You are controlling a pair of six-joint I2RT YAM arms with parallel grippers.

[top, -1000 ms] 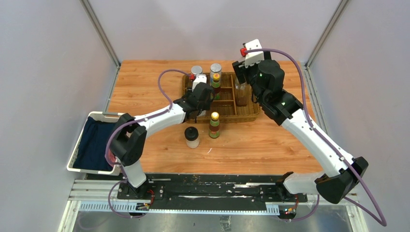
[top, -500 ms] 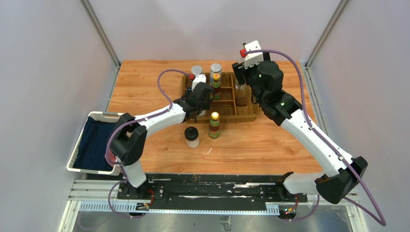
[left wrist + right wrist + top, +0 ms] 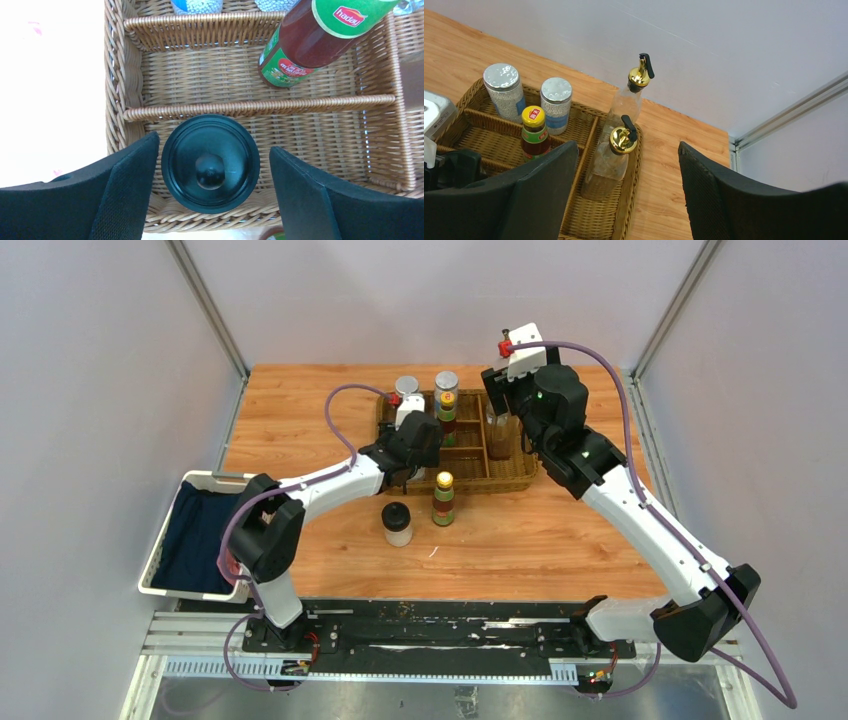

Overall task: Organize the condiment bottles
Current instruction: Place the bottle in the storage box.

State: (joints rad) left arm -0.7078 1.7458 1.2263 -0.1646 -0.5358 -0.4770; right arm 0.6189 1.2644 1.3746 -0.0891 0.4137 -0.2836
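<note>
Two robot arms reach over a wicker tray (image 3: 490,483) that sits toward the far side of a wooden counter (image 3: 560,530). We see the left gripper (image 3: 215,155) held at a slant above a black-lidded jar (image 3: 210,162), which stands in the tray's near left compartment. Its jaws are open, one on each side of the lid, close beside it but gripping nothing. The jar is upright, with its long axis vertical and the knob on its lid pointing up at the wrist camera. We judge the step in hand to be setting this jar into the tray, at the point of letting go. The next move, we think, calls for a straight lift clear of the lid without nudging it. After that comes a reach back toward the arms, where a second jar (image 3: 397,524) and a sauce bottle (image 3: 443,498) stand upright on the counter. These two are near each other and outside the tray. The right gripper (image 3: 626,150) hovers above the tray's right side with its jaws open and empty. Below it, two cruets (image 3: 616,160) stand upright in the right compartment, gold spouts uppermost. Two shakers (image 3: 504,92) stand in the far compartment, and the other sauce bottle (image 3: 534,132) stands upright just in front of them.
</note>
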